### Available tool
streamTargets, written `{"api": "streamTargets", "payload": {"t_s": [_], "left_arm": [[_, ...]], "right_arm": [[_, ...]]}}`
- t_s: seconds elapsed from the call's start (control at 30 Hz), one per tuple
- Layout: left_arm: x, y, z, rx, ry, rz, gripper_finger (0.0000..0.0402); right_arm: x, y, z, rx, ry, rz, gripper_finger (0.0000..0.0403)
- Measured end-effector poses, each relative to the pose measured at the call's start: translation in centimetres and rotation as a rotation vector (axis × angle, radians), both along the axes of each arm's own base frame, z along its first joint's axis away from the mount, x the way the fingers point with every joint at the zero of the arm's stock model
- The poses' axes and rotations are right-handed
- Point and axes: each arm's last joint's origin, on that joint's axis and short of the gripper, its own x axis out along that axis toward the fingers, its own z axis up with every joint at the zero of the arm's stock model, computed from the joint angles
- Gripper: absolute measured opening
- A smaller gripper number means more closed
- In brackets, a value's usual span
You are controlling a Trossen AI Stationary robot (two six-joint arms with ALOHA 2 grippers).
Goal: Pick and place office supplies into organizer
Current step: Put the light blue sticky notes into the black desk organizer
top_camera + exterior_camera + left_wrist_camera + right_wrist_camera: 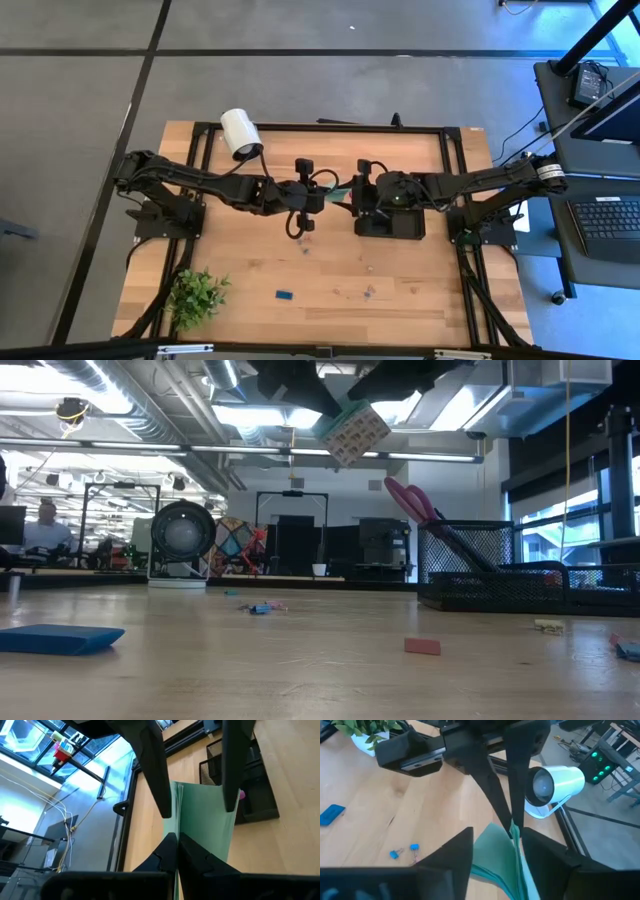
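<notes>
Left pincer (pixel 338 193) clamped, right pincer (pixel 352 196) ajar

My fingers (pixel 155 775) cover part of the notepad (pixel 205 820); the clips (pixel 368 292) on the table are too small to tell apart.

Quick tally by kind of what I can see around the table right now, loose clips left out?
Green notepad, held in the air between both hands: 1
Purple-handled scissors, in the organizer: 1
Black mesh organizer: 1
Blue block: 1
Potted plant: 1
White cylinder: 1
Total: 6
</notes>
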Motion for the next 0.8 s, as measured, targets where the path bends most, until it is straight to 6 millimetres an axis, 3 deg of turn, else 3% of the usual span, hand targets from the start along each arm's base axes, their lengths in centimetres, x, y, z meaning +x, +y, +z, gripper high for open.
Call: {"api": "streamTargets", "payload": {"t_s": [0.53,0.8], "left_arm": [[0.05,-0.09,0.01,-0.012,-0.001,-0.028,0.0003],[0.05,-0.08,0.01,-0.007,0.002,-0.030,0.0006]], "right_arm": [[-0.03,-0.18,0.06,-0.027,-0.006,-0.058,0.0015],[-0.03,-0.18,0.05,-0.028,-0.006,-0.061,0.0009]]}}
